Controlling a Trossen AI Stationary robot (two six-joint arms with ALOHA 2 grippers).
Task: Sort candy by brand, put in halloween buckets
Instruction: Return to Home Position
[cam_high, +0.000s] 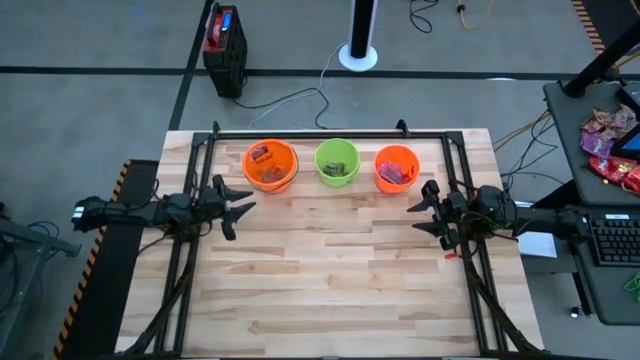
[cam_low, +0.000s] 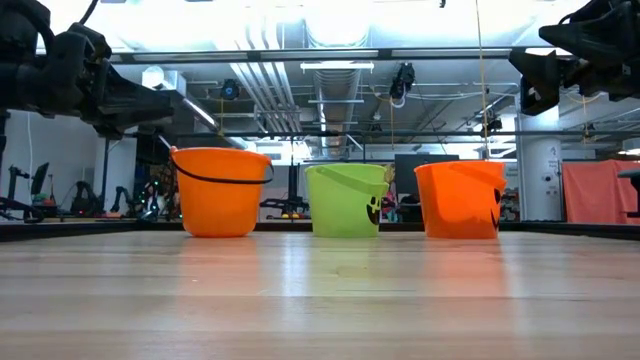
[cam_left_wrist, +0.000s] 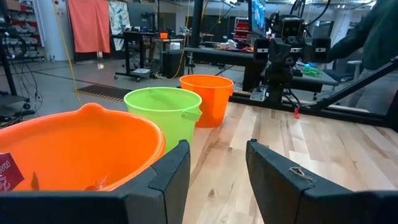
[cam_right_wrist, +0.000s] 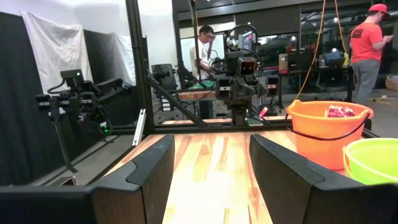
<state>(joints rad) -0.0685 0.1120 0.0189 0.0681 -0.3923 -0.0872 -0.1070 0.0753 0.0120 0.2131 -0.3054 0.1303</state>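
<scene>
Three buckets stand in a row at the table's far side: a left orange bucket (cam_high: 270, 165) with red packets inside, a lime green bucket (cam_high: 337, 162) with small pieces inside, and a right orange bucket (cam_high: 397, 168) with pink-magenta packets. My left gripper (cam_high: 240, 207) is open and empty, raised above the table just near and left of the left orange bucket (cam_left_wrist: 74, 149). My right gripper (cam_high: 418, 212) is open and empty, raised near and right of the right orange bucket. No loose candy shows on the table.
A dark metal frame (cam_high: 330, 133) runs along the table's far edge behind the buckets and down both sides. A heap of pink and red packets (cam_high: 610, 140) lies on a side desk off the table's right. People stand in the room beyond. The wooden tabletop (cam_high: 330, 280) stretches toward the near edge.
</scene>
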